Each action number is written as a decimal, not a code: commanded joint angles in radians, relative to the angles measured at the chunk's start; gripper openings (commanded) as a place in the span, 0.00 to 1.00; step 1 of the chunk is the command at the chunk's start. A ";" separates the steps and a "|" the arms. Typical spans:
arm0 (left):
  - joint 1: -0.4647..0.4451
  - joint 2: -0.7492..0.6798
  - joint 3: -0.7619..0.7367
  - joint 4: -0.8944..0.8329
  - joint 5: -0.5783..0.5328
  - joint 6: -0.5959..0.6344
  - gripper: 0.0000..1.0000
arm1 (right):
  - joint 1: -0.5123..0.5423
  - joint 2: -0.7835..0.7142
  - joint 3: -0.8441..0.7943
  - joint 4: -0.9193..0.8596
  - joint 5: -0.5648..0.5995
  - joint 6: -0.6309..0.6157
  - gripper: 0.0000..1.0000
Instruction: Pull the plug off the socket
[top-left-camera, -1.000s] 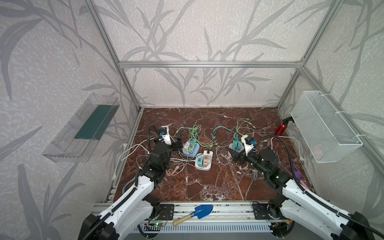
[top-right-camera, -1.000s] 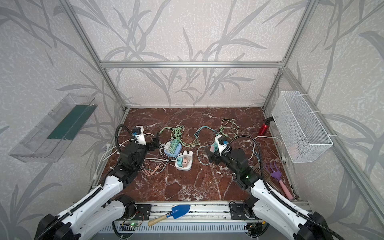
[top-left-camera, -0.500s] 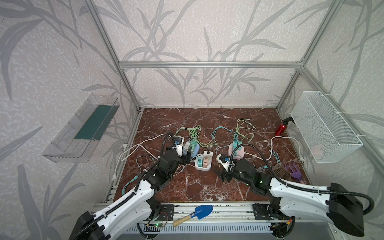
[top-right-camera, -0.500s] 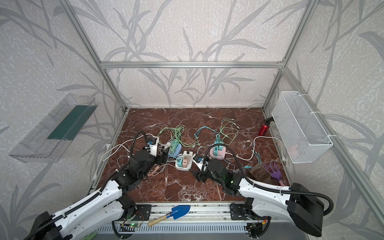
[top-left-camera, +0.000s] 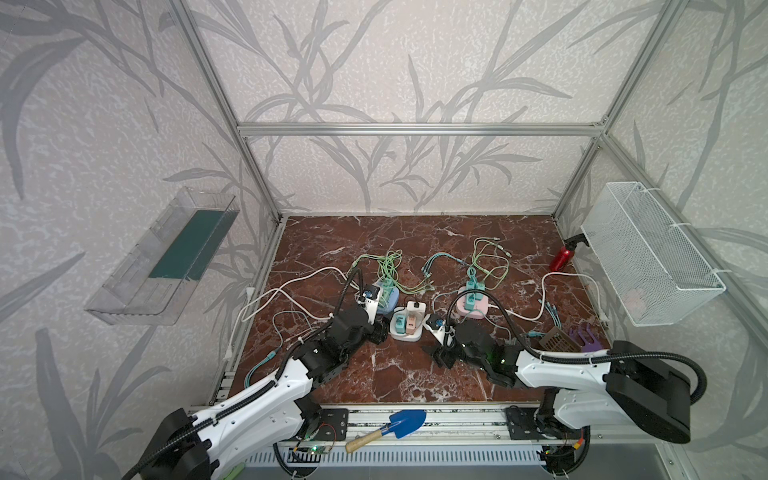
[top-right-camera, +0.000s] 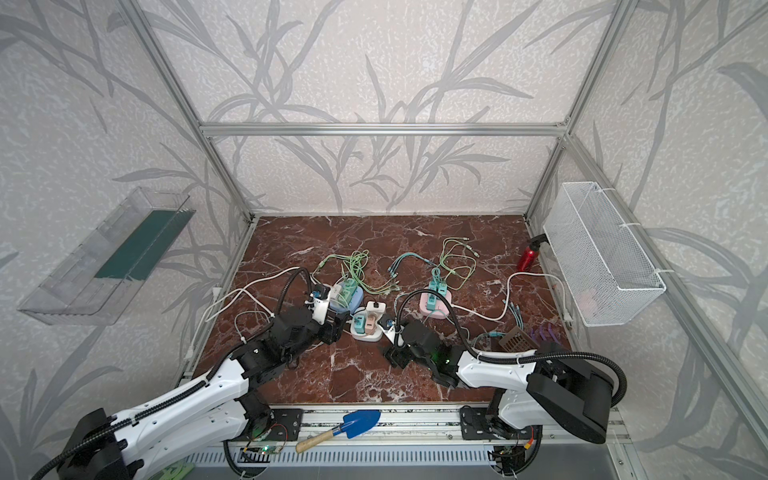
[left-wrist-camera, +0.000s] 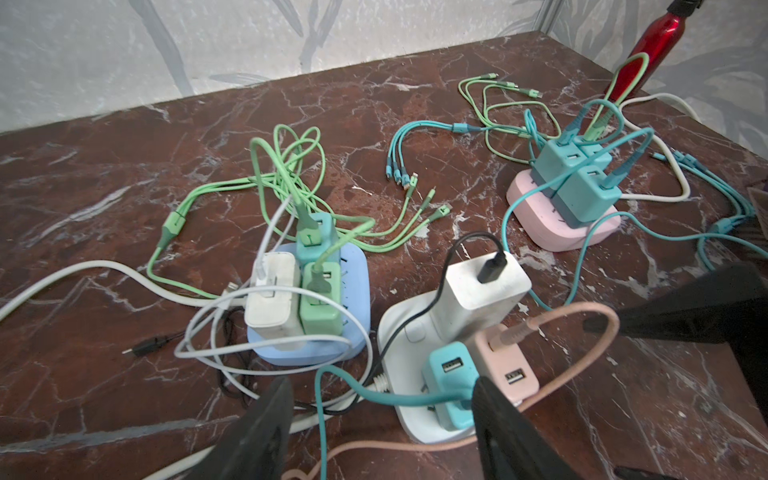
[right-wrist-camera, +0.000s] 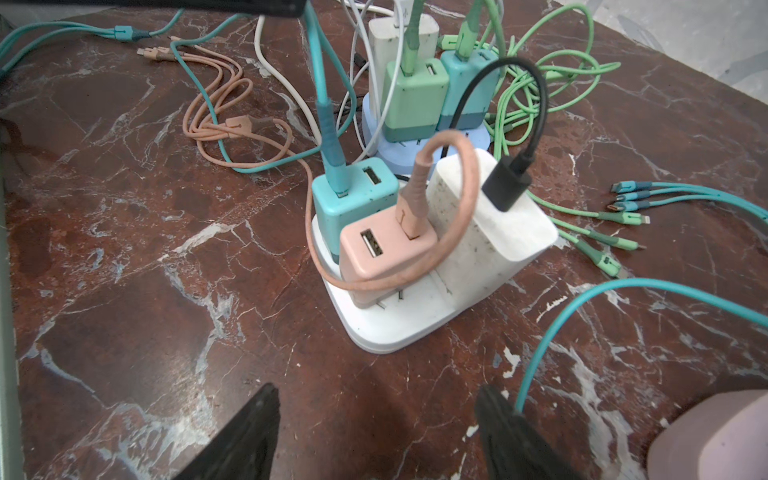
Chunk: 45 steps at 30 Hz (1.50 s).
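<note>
Teal plug (left-wrist-camera: 451, 374) stands upright on the white socket (left-wrist-camera: 409, 328) just ahead of the spread, empty left jaws; the right jaws, also spread, are farther off.

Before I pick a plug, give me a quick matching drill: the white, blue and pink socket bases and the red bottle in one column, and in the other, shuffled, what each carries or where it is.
Column 1
1. white socket base
2. blue socket base
3. pink socket base
4. red bottle

Column 2
A. carries only teal chargers
B. is close to the wire basket
C. carries a pink charger
D. carries a green charger

Pairs: 1-C, 2-D, 3-A, 4-B
</note>
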 joint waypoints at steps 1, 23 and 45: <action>-0.022 0.018 -0.019 -0.012 0.005 -0.047 0.66 | 0.006 0.037 0.030 0.070 -0.001 0.043 0.74; -0.081 0.311 0.083 0.080 0.022 -0.203 0.53 | -0.038 0.194 0.107 0.048 0.052 0.118 0.69; -0.084 0.442 0.212 -0.090 0.023 -0.413 0.34 | -0.059 0.236 0.107 0.070 0.114 0.181 0.65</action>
